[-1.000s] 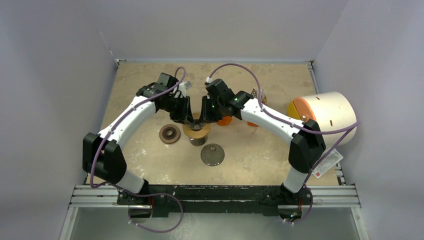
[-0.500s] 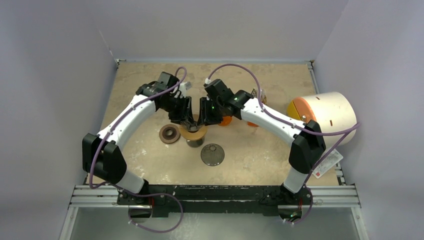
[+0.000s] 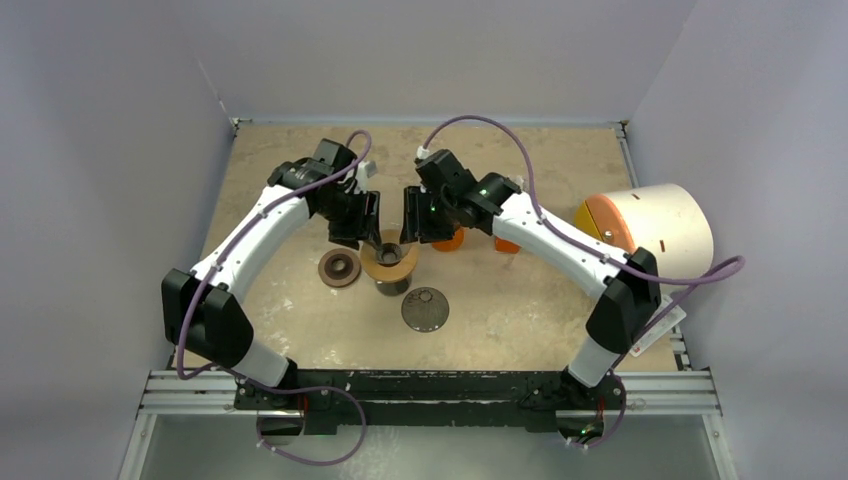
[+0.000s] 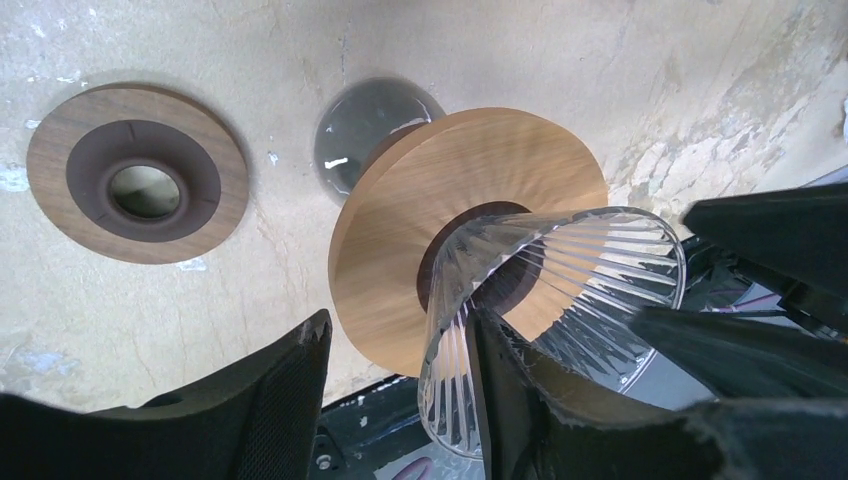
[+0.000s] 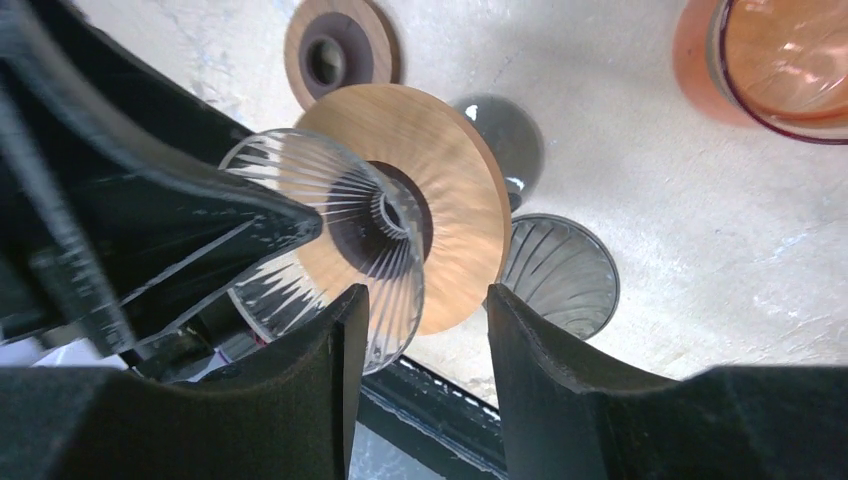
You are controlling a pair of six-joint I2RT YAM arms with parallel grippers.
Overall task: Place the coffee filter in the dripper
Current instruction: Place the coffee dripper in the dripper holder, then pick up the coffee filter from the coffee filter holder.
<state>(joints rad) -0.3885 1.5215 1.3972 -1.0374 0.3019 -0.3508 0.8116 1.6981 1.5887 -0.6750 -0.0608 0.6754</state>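
On the counter [image 3: 520, 300] the dripper [image 3: 390, 262], ribbed glass in a wooden collar, is straddled at its rim by the left jaws and the right jaws, both parted and gripping nothing. Were either drawn off sideways, the rim could be snagged and the dripper toppled. No coffee filter can be made out inside; a dark disc [image 3: 425, 309] nearby is unidentifiable.

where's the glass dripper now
In the top view the glass dripper stands mid-table in its wooden collar, the loose wooden ring beside it on the left, the dark disc in front.
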